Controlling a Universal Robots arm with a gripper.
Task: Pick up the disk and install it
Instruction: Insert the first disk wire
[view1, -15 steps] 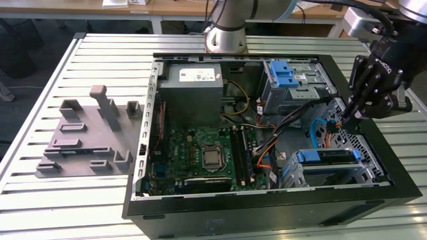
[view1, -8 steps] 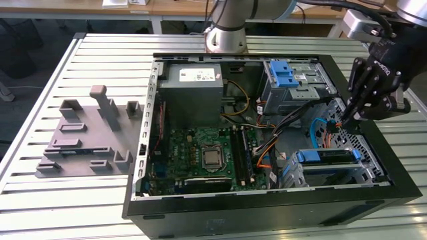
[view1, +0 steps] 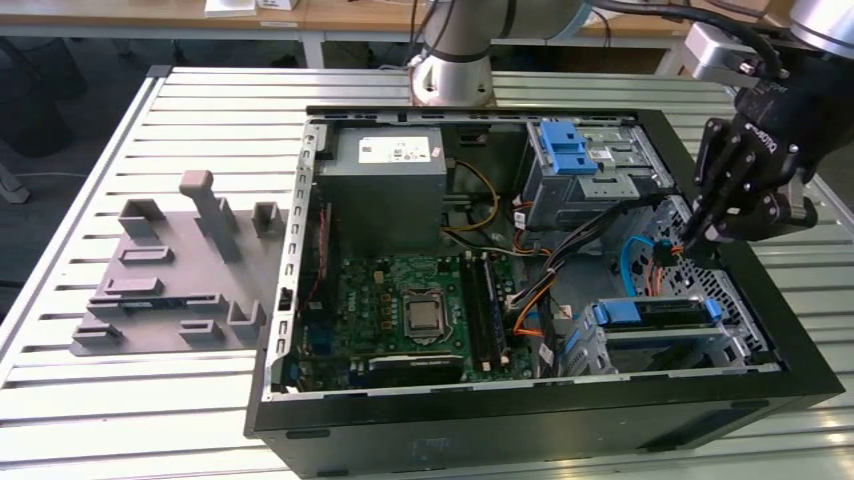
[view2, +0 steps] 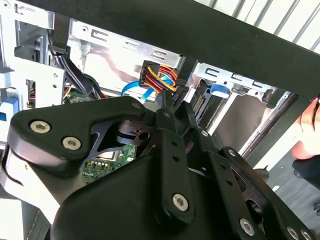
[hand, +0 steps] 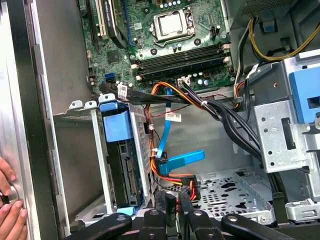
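Exterior view: gripper (view1: 683, 248) hangs above the right end of the open computer case (view1: 534, 425).
Gripper: fingers close together, holding nothing.
Disk (hand: 122, 172): sits in its bay, blue frame showing.

Place: robotics lab or workshop
Evidence: slatted metal workbench (view1: 120, 400), opened computer case (view1: 534, 420), wooden desks (view1: 334, 15) behind

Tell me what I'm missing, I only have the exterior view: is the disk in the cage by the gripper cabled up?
Observer: Seemingly not. In the first wrist view the disk stands in its cage with no plug on its connector side, and the blue data plug hangs free beside it.
Operator: Where's the gripper relative to the cables?
Observer: The gripper is at the orange, red and yellow power wires beside the cage.
Operator: Anyone near the case?
Observer: Yes, a hand is at the case's outer edge.
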